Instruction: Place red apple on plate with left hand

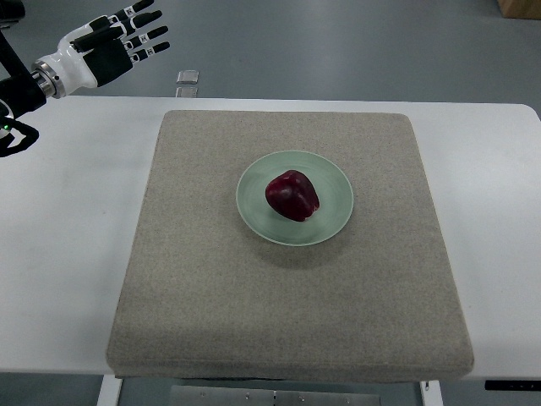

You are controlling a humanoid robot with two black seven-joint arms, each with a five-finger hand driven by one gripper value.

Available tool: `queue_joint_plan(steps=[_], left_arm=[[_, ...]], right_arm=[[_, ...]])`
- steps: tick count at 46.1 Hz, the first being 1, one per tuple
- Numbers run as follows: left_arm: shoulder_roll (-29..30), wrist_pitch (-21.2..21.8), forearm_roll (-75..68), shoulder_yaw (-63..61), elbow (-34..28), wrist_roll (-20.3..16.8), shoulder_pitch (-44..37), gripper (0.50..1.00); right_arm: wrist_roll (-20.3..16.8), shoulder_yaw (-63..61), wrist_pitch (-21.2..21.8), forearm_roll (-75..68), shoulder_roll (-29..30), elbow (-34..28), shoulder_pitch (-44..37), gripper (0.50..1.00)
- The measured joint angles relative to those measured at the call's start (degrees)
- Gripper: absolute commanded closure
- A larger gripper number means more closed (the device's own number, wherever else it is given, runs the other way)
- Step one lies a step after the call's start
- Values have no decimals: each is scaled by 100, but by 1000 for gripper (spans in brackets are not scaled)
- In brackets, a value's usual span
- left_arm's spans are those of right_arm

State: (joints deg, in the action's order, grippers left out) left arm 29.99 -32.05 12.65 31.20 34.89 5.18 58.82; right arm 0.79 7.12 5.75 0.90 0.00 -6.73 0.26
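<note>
A dark red apple [292, 195] lies on the pale green plate [336, 213], near the plate's middle. The plate rests on a grey felt mat [211, 288] that covers most of the white table. My left hand [127, 38] is raised at the upper left corner, far from the plate and beyond the table's back edge. Its black and white fingers [145, 35] are spread out and hold nothing. The right arm does not show.
The white table [68, 254] extends bare around the mat on the left and right. A small clear object [188, 77] lies on the grey floor beyond the table's far edge. A brown box corner [520, 7] shows at the top right.
</note>
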Motion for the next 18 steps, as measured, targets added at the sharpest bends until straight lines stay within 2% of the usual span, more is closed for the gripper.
queue_joint_plan(steps=[18], left_arm=[[-19,11,-26,-35,21,1,-46,501]], right_arm=[[-1,5,59,-12,0,-61,13,536]])
